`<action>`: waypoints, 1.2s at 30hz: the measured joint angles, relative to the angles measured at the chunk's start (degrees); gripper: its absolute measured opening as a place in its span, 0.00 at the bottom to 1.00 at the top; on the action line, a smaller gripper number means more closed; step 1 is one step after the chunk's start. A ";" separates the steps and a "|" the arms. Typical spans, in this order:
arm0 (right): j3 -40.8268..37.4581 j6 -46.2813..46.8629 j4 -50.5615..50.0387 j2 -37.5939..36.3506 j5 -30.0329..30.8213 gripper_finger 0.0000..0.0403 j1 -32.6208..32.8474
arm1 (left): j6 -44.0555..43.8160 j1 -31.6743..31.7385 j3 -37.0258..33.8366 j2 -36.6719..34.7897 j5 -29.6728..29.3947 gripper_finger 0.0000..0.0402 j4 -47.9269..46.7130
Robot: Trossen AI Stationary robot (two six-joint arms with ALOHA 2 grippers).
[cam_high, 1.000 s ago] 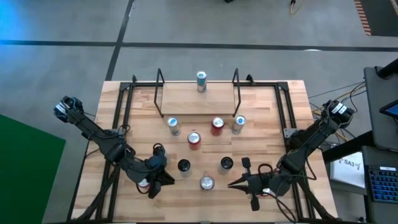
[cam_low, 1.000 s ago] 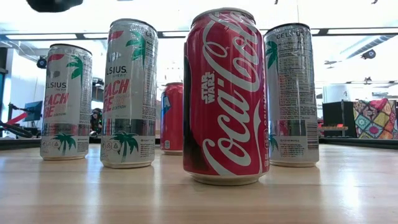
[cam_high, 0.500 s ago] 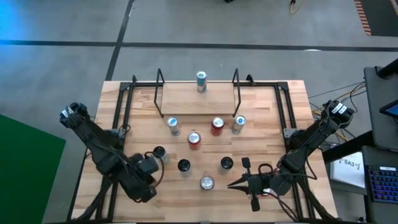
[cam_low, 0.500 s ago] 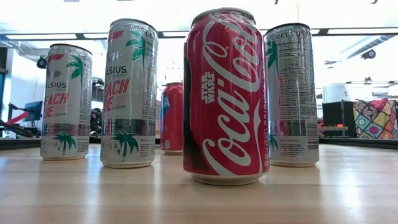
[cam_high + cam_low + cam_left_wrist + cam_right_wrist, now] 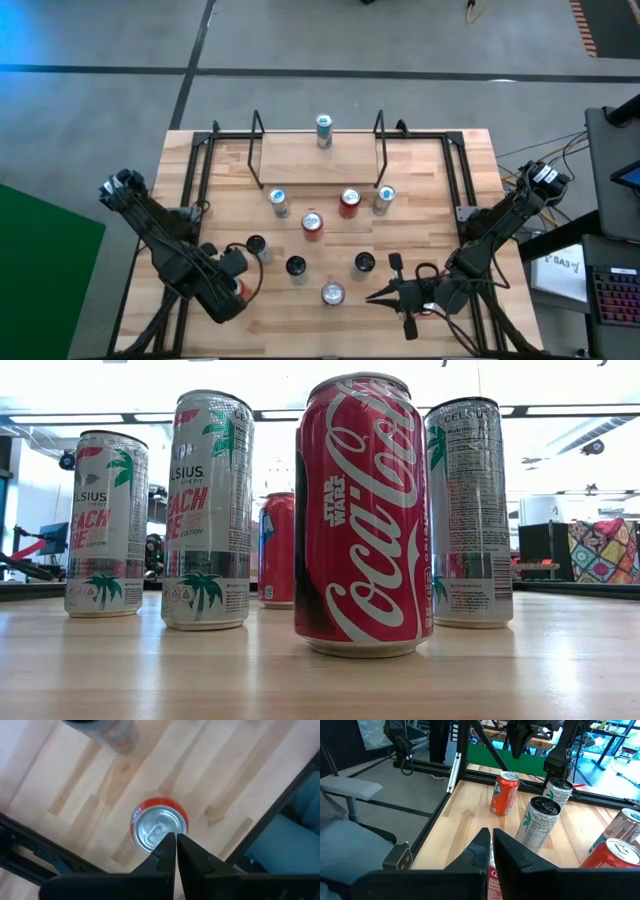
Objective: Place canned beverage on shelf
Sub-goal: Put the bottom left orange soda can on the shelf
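An orange can (image 5: 159,827) stands upright on the wooden table near its front left corner, also seen as the orange can (image 5: 505,792) in the right wrist view. My left gripper (image 5: 176,837) hangs shut just above its top, pointing down, with a gap showing under my left gripper (image 5: 516,750). The shelf (image 5: 320,165) sits at the far middle, with one can (image 5: 324,130) standing on its far edge. My right gripper (image 5: 372,296) lies shut and level near the front edge, pointing at a red can (image 5: 332,294).
Several more cans stand mid-table: silver ones (image 5: 279,202) (image 5: 384,199), red ones (image 5: 349,202) (image 5: 313,224), dark-topped ones (image 5: 256,244) (image 5: 296,266) (image 5: 364,263). Black side frames (image 5: 195,180) run along the table's left and right edges.
My left gripper has drawn back from beside the orange can and tipped from slanting to pointing straight down over the can's top. The orange can stands where it was. My right arm has kept still.
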 joint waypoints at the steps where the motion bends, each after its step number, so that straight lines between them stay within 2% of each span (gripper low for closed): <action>1: 0.00 0.01 -0.02 0.01 0.00 0.03 0.00 | -0.04 0.00 0.00 -0.03 -0.68 0.01 0.01; 4: 0.00 0.02 0.00 0.00 0.00 0.03 0.00 | -0.41 -0.02 0.00 -0.05 -1.11 0.06 -0.02; 8: 0.00 0.32 0.42 0.00 0.01 0.03 -0.01 | -0.44 -0.09 -0.11 -0.05 -1.09 0.19 -0.59; 11: 0.00 1.68 0.40 0.00 0.00 0.03 0.00 | -0.84 -0.27 -0.37 -0.07 -1.06 0.32 -1.03; 19: 0.02 2.51 0.42 0.00 0.02 0.03 -0.02 | -1.46 -1.20 -2.04 2.00 0.90 0.76 -1.13; 23: 0.02 2.62 0.52 0.00 0.02 0.03 -0.01 | -1.34 -1.43 -2.05 3.34 0.88 0.91 -0.95; 27: 0.02 2.62 0.87 0.00 0.02 0.03 -0.02 | -1.22 -1.81 -2.25 4.53 0.97 0.96 -0.79; 36: 0.02 2.44 1.29 -0.02 0.02 0.03 -0.02 | -1.13 -2.01 -7.25 6.25 1.08 0.91 3.35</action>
